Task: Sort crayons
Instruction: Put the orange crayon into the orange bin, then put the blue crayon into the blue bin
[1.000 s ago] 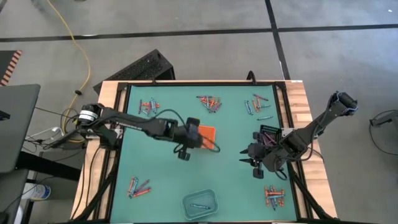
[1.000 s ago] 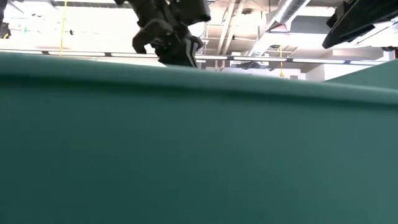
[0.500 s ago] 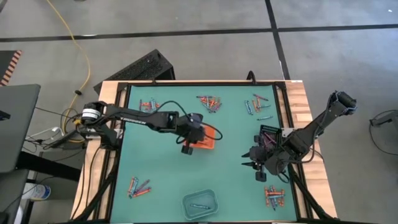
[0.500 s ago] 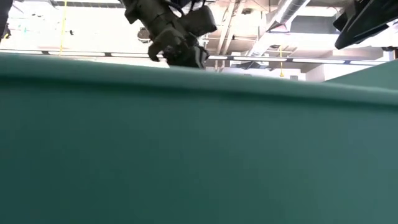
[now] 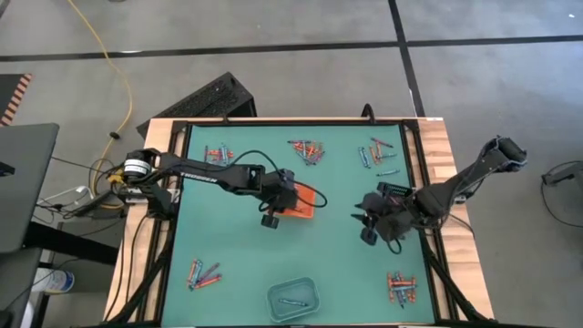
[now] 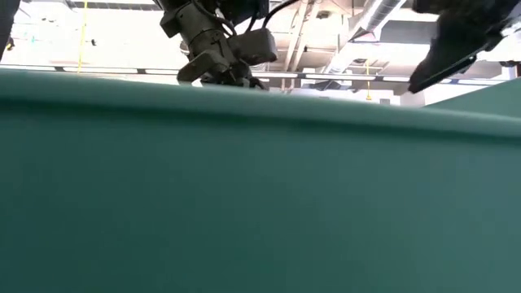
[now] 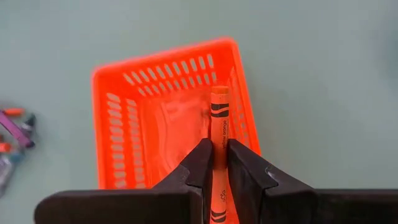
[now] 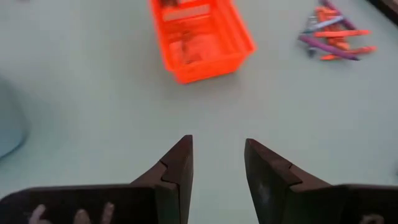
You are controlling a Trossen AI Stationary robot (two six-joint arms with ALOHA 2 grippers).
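Left end effector point(image 7: 216, 163): nearly shut, pinching an orange crayon point(image 7: 218, 134) upright between its fingers, hanging over the orange tray point(image 7: 124, 127) at mid-desk point(image 5: 237, 273).
Orange crayon: its tip is above the tray's inner side, close to one long wall.
Other crayons: small piles near the desk corners and far edge, e.g. point(image 5: 204, 274); one lies in the clear tray point(image 5: 293, 299).
Right end effector point(image 8: 217, 163): fingers spread, holding nothing, hovering over bare desk right of the orange tray.
Risk: released this near the wall, the crayon may strike the rim and roll out onto the desk.
Risk: the right arm, if it moves inward, could crowd the left arm.
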